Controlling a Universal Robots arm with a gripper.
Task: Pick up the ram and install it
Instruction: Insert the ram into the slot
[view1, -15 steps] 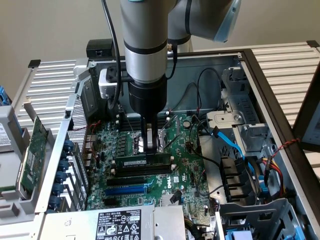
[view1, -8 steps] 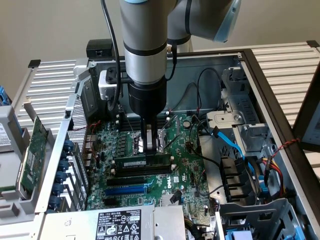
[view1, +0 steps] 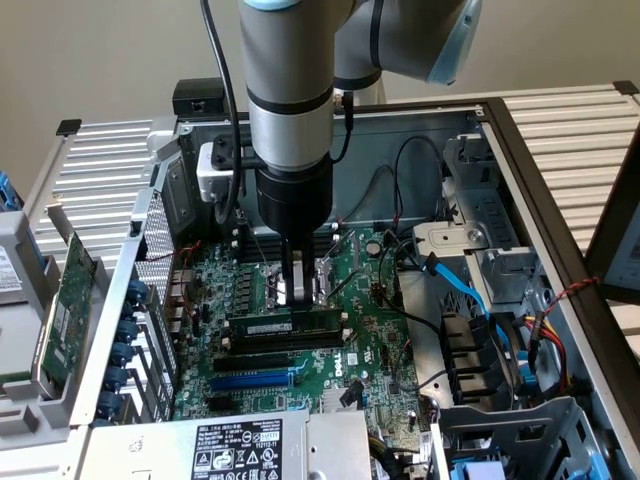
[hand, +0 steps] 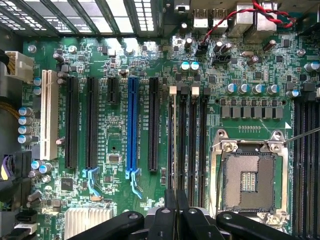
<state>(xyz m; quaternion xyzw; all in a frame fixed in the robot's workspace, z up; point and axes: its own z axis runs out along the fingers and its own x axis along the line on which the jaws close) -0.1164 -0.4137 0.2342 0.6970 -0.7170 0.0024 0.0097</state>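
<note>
- Inside the open case (view1: 520, 160), the arm (view1: 290, 90) reaches straight down over the motherboard (view1: 300, 350).
- Its gripper (view1: 298, 290) hangs just above the ram (view1: 285, 327), over the memory slots beside the CPU socket (view1: 300, 275).
- That ram stands on edge in one of the slots, its green edge and small white label facing up, running across the exterior view's left to right.
- Gripper fingers (view1: 288, 285) look pressed close together at the tips, right on or just over the stick's top edge; whether they pinch it cannot be told.
- From the wrist view, the fingers (hand: 172, 210) meet in a narrow closed pair over the slots (hand: 187, 140), beside the socket (hand: 248, 182).
- A blue slot (hand: 132, 125) and a white slot (hand: 48, 115) lie further along the board.
- Outside the case, at the exterior view's left, a green card (view1: 62, 320) leans upright.
- Blue and black cables (view1: 470, 300) cross the drive bay at the exterior view's right.
</note>
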